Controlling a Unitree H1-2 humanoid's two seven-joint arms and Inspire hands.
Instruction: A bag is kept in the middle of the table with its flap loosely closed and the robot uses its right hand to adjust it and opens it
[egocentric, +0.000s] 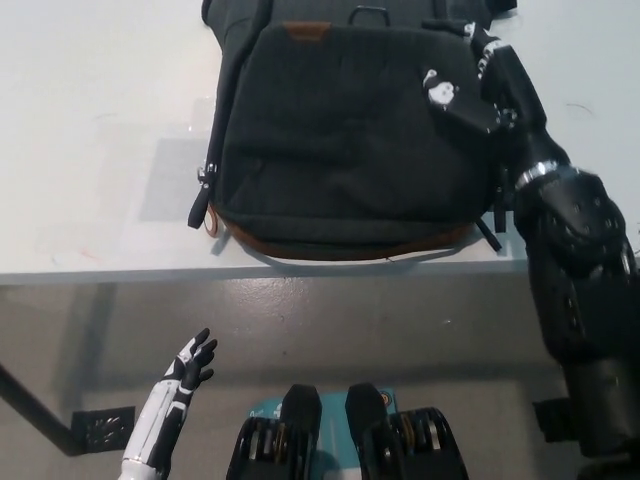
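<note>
My white left hand (185, 372) idles open, nearer than the dark grey fabric bag (345, 150) on the white desk (100, 130). My black right hand (470, 85) rests on its far-right flap, grip unclear; I should hook the edge before lifting.

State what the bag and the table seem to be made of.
Bag: dark grey woven fabric, matte, soft creases; brown trim along its near edge looks like leather, maybe imitation. Table: smooth white top with a faint sheen, probably laminate or painted board.
</note>
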